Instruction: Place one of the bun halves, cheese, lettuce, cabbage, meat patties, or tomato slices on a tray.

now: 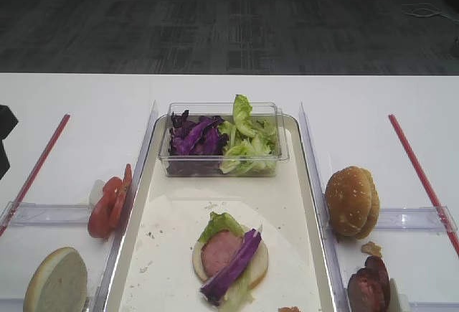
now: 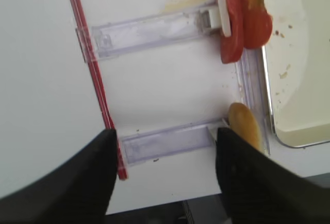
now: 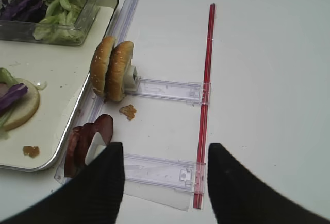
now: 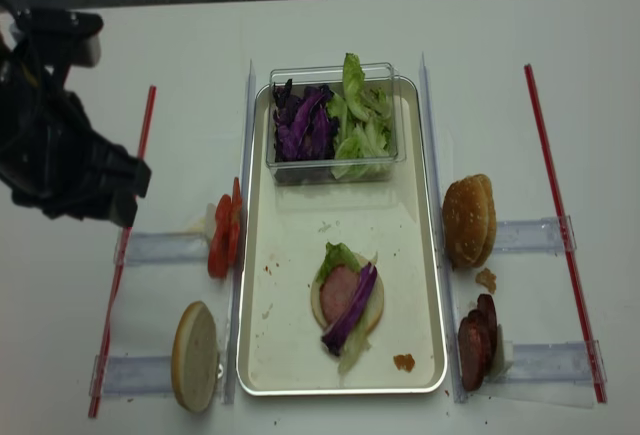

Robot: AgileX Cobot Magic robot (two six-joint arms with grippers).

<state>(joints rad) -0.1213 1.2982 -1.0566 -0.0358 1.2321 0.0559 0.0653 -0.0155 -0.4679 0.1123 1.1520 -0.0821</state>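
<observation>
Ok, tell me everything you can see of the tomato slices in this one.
The tomato slices are a few thin, bright red rounds standing on edge, packed face to face and tilted. They sit on the white table just outside the tray's left rim, at the end of a clear plastic rail. In the left wrist view a small white block on the rail presses against the outermost slice. No gripper touches them.

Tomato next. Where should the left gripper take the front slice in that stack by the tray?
The tomato slices stand on edge in their clear holder, leaning together. I would come from above with the open left gripper, its tips either side of the end slice's upper rim, pinching across its thin faces.
</observation>
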